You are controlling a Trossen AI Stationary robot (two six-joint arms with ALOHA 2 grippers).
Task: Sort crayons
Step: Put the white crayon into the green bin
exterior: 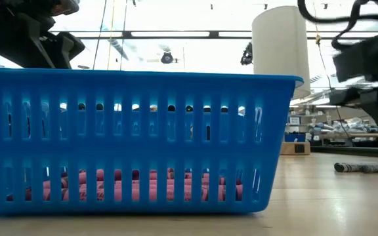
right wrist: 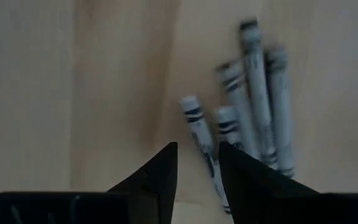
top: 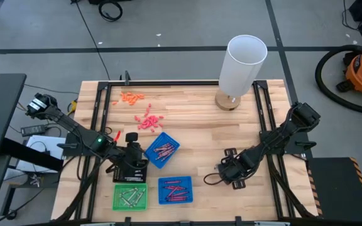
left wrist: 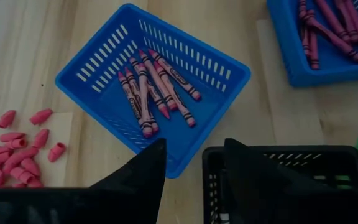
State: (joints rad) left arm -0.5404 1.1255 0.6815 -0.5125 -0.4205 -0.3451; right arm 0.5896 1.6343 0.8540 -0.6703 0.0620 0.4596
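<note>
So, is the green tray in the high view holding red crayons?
No, the green tray holds only grey-silver crayons; the red crayons lie in the blue trays.

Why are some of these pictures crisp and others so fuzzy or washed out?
Right wrist view: the grey crayons are smeared and soft, and the right gripper shows dark. Left wrist view: the red crayons in the blue tray are sharp, labels visible. Low view: a near blue basket fills the frame, the bright room behind washed out.

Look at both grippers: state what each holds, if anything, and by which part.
Nothing is held. The left gripper is open above the black tray; the right gripper hovers empty beside the grey crayons.
</note>
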